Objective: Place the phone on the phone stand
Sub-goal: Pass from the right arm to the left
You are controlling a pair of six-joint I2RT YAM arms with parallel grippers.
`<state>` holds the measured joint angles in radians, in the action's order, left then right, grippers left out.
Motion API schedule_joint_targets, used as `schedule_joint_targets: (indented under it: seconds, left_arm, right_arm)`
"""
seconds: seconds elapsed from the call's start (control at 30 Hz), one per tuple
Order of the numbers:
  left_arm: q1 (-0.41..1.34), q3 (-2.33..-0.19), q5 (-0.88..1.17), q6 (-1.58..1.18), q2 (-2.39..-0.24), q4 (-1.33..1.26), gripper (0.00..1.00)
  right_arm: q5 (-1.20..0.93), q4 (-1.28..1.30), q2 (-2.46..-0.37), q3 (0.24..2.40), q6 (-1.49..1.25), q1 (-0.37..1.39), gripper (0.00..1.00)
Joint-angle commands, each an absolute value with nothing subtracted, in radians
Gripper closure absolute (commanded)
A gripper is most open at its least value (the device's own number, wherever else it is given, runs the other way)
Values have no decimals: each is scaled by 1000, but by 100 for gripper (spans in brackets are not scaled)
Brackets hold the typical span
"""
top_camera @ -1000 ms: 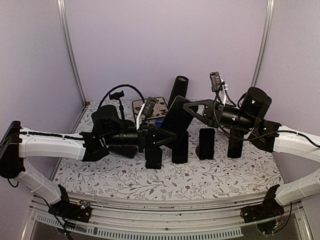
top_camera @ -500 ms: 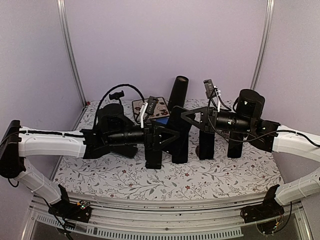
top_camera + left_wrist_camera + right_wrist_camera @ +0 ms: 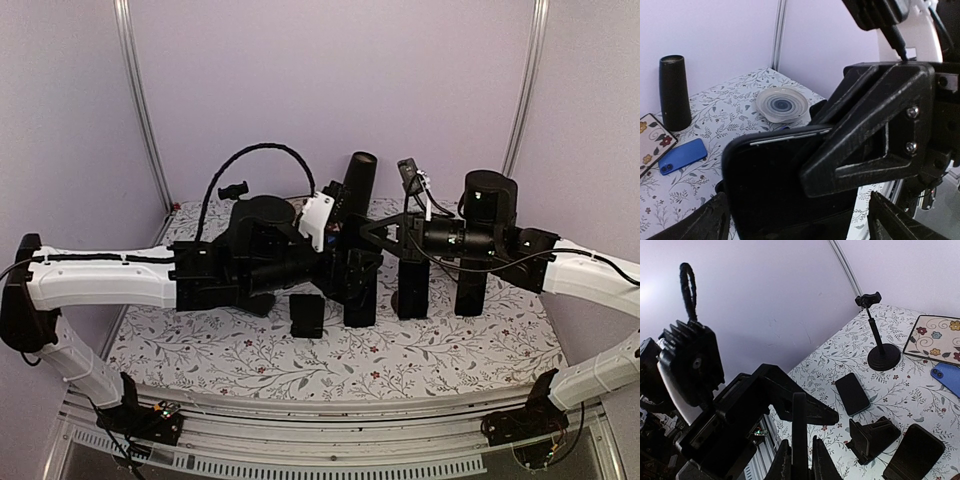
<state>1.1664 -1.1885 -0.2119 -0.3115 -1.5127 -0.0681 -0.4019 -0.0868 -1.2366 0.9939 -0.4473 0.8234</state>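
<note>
A black phone (image 3: 780,180) hangs upright above the table's middle, and my right gripper (image 3: 799,450) is shut on its thin edge (image 3: 799,425). In the left wrist view the right gripper's triangular finger (image 3: 875,135) covers the phone's right side. My left gripper (image 3: 807,220) is open, with a finger on each side of the phone and apart from it. In the top view the two grippers meet at the middle (image 3: 352,250). An empty black phone stand (image 3: 307,315) sits on the cloth below them, and it also shows in the right wrist view (image 3: 872,437).
Three more stands with dark phones stand in a row (image 3: 412,288). Another phone (image 3: 852,392) lies flat near a tripod holder (image 3: 882,357). A blue phone (image 3: 682,156), a floral case (image 3: 937,337), a black cylinder (image 3: 674,92) and a glass bowl (image 3: 782,105) are at the back.
My left gripper has opened and let go of the phone, and its wrist has turned. The right gripper has kept its hold and moved down with the phone.
</note>
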Motion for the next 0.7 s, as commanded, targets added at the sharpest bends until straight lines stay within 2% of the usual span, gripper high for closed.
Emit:
schedule_joint_targets:
  seconds: [0.0, 0.33, 0.67]
  left_arm:
    - [1217, -1274, -409, -242, -1580, 79, 4]
    - [1255, -1400, -591, -244, -1684, 201, 3]
    - [1252, -1393, -611, -274, -1664, 192, 3]
  right_arm:
    - [-383, -83, -1246, 1046, -433, 825, 97]
    - [-390, -73, -1265, 1051, -437, 824, 97]
    - [-380, -61, -1272, 1046, -432, 824, 97]
